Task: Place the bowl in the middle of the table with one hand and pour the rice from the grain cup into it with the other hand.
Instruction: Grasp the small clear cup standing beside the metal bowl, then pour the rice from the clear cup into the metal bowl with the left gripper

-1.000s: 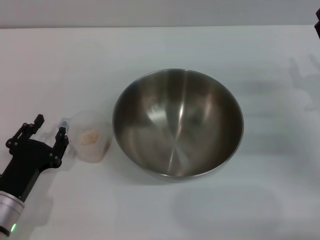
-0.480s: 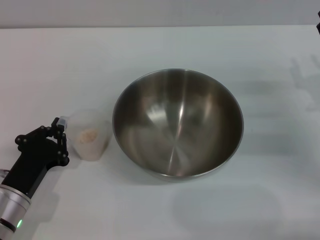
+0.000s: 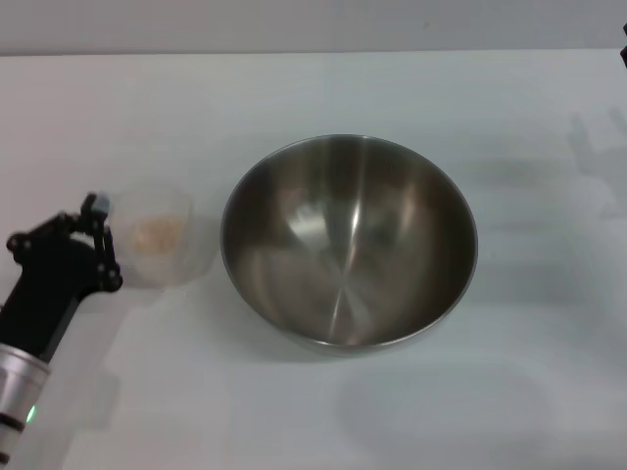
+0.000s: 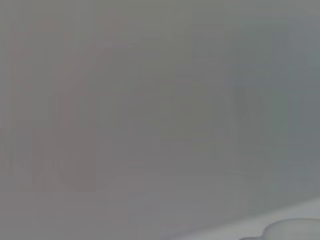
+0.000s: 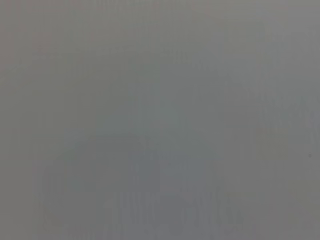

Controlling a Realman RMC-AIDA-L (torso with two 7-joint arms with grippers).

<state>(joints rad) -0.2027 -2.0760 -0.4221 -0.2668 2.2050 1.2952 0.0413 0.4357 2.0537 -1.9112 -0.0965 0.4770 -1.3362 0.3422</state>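
Bowl (image 3: 349,243), large and steel, sits near the middle of the white desk (image 3: 323,88), its inside bare. Just to its left, apart from its rim, the grain cup (image 3: 155,237) hangs with a small heap of rice (image 3: 155,233) showing through its clear wall. The left tool (image 3: 86,245) is at the cup's outer side, its black fingers (image 3: 102,262) drawn close together on the cup's handle edge. The right tool shows only as a dark sliver at the far right edge of the head view; how it stands cannot be told. The right wrist view is featureless grey; the left shows a pale, curved edge at its lower right.
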